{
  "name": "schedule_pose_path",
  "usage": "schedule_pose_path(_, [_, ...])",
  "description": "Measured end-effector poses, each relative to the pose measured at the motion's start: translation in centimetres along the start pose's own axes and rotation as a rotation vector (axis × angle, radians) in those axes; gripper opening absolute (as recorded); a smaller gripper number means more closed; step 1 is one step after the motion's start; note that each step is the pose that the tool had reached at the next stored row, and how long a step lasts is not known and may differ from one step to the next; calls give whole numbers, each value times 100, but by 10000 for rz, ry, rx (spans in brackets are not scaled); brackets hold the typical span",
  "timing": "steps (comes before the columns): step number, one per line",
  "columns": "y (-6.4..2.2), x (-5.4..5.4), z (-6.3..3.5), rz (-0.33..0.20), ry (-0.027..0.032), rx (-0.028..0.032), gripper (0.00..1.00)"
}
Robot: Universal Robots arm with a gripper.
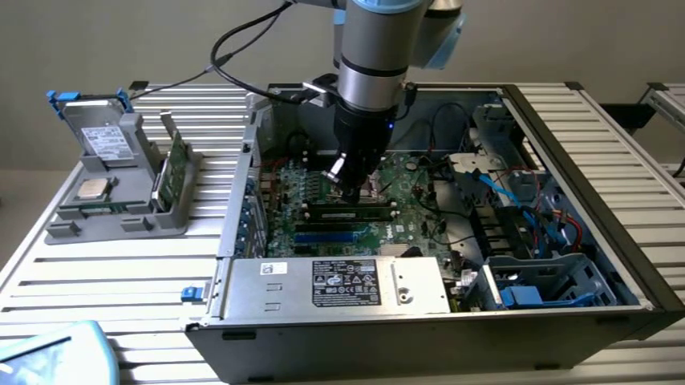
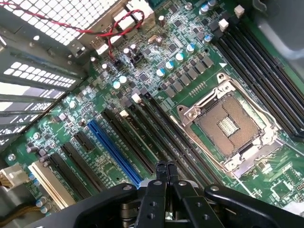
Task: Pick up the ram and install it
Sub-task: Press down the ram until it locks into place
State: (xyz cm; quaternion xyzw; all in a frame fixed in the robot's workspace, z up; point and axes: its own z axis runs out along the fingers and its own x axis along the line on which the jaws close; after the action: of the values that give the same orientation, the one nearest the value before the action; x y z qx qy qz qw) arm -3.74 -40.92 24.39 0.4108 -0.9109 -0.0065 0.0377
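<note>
end effector (image 2: 166,172) – fingers pressed together, empty, over memory slots | ram (image 1: 348,214) – seated in motherboard (image 1: 412,172) slot beneath it | surroundings – empty CPU socket (image 2: 229,124), power supply (image 1: 332,285), parts holder (image 1: 123,188) on bench (image 1: 107,273)

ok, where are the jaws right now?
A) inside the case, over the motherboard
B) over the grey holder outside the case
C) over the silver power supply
A: the shut jaws sit low over the motherboard, above the long slots beside the open CPU socket.
</note>
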Motion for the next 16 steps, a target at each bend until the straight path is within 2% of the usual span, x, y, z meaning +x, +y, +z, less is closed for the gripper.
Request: schedule_pose_path(16, [0,0,0,2104,-144,-70,11])
